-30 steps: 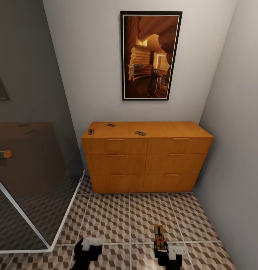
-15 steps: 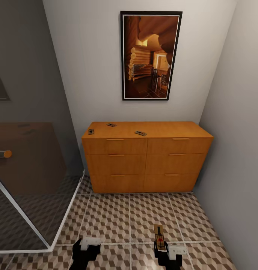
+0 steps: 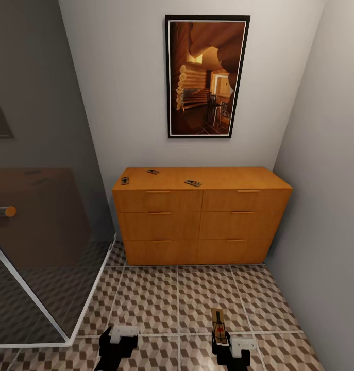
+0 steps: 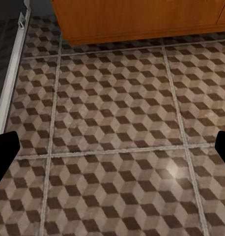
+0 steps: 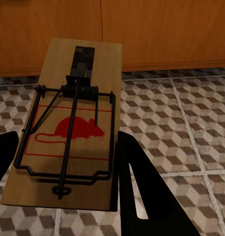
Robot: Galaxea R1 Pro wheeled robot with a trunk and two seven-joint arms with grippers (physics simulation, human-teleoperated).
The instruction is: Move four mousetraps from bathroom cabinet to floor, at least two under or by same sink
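Observation:
The orange-brown cabinet [image 3: 202, 221] stands against the far wall, drawers closed. Three mousetraps lie on its top: one at the left edge [image 3: 125, 181], one further back [image 3: 153, 171], one near the middle [image 3: 192, 183]. My right gripper [image 3: 218, 337] is low over the bathroom floor [image 3: 156, 299], shut on a fourth mousetrap [image 3: 218, 323]. The right wrist view shows that mousetrap [image 5: 73, 128] flat, red mouse mark up, between the dark fingers [image 5: 142, 191]. My left gripper [image 3: 117, 344] hangs open with nothing in it above the tiles [image 4: 112, 123], its fingertips [image 4: 3, 150] wide apart.
A glass shower enclosure with a white frame [image 3: 43, 309] and a round orange knob [image 3: 5, 211] takes the left side. A grey wall [image 3: 326, 216] closes the right. A framed picture [image 3: 207, 77] hangs above the cabinet. Open tiles lie between me and the cabinet.
My left gripper has shifted slightly to the left. The right gripper, its mousetrap and the cabinet top look the same.

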